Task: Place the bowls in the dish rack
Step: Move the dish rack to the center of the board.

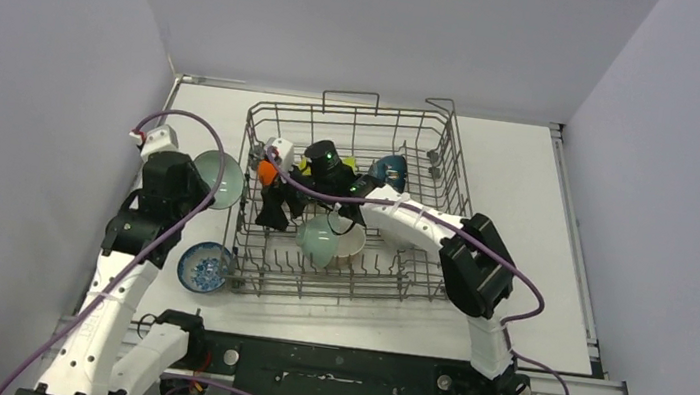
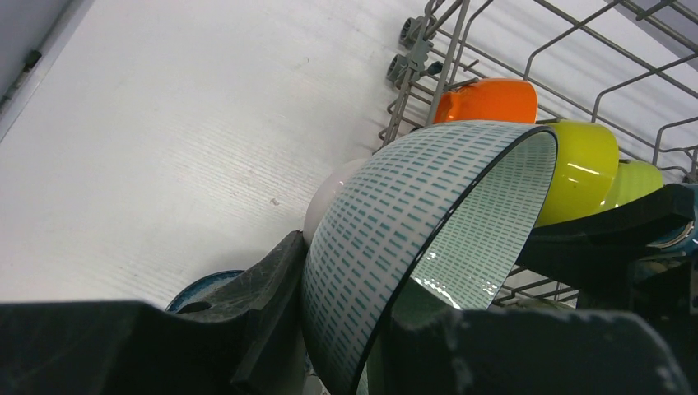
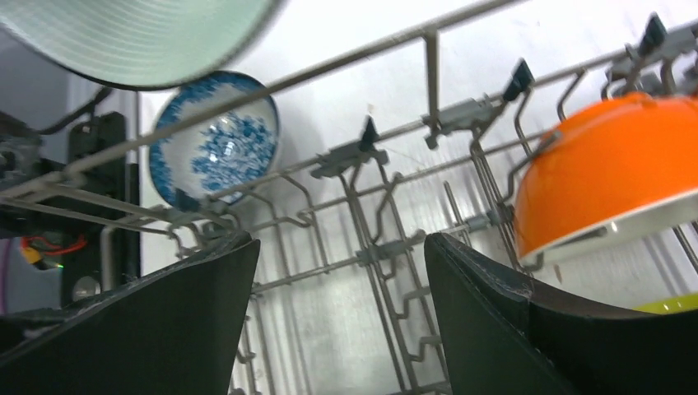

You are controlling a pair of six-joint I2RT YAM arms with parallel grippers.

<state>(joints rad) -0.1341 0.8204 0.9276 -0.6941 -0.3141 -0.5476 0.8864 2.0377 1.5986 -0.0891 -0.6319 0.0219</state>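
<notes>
The grey wire dish rack (image 1: 448,184) stands mid-table. My left gripper (image 1: 203,182) hovers just outside its left wall, shut on the rim of a pale green bowl (image 2: 411,222) with teal dashes, tilted on edge (image 1: 219,179). My right gripper (image 1: 275,210) reaches into the rack's left part and is open (image 3: 339,247), with only rack wires between its fingers. Beside it an orange bowl (image 3: 609,177) leans on the tines. Yellow (image 2: 580,169) and lime (image 2: 638,179) bowls stand to the right of the orange one (image 2: 486,100). A blue-patterned bowl (image 1: 204,266) lies on the table.
Inside the rack a pale green bowl (image 1: 318,242) and a beige bowl (image 1: 350,245) sit near the front, and a dark blue bowl (image 1: 390,170) is toward the back. Grey walls close in on both sides. A purple cable (image 1: 517,279) trails from the right arm.
</notes>
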